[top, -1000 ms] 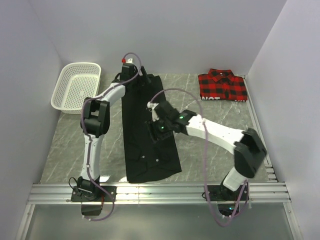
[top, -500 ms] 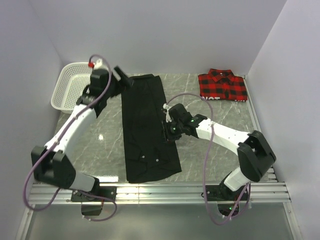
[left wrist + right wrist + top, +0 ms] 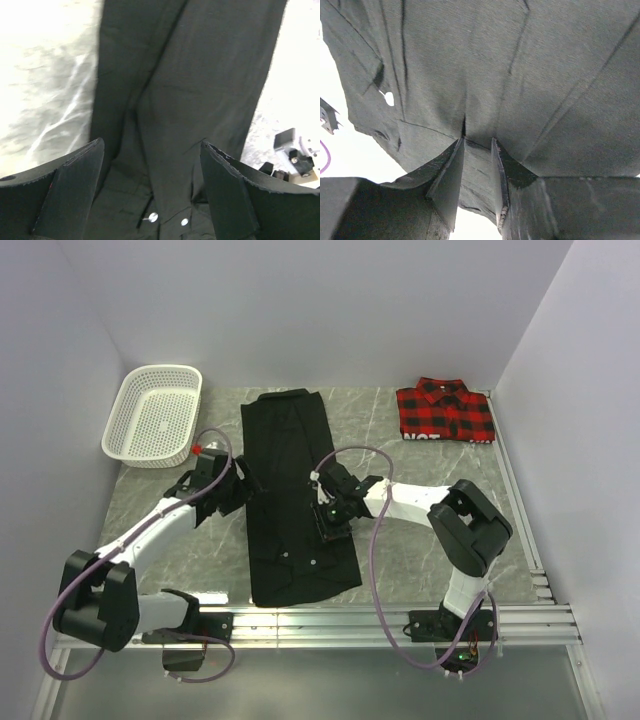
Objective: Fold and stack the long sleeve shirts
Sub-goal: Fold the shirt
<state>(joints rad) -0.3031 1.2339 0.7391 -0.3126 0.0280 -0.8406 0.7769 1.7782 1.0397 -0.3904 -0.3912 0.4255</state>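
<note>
The black shirt (image 3: 285,440) lies as a long narrow strip down the middle of the table, collar end at the back. My left gripper (image 3: 243,490) is at its left edge, about halfway along. In the left wrist view that gripper (image 3: 151,145) hangs open over the black shirt (image 3: 200,75), with two pale buttons (image 3: 153,216) between its fingers. My right gripper (image 3: 332,520) is at the strip's right edge. In the right wrist view it (image 3: 477,141) is slightly open over the black shirt (image 3: 520,60). The red-and-black plaid shirt (image 3: 445,412) lies folded at the back right.
A white mesh basket (image 3: 155,420) stands at the back left corner. Grey marble tabletop (image 3: 420,560) shows on both sides of the black strip. Walls close in the left, back and right sides.
My left arm swung from the shirt's collar end down to its left edge at mid-length. My right gripper shifted slightly along the right edge and its jaws closed in on the fabric.
</note>
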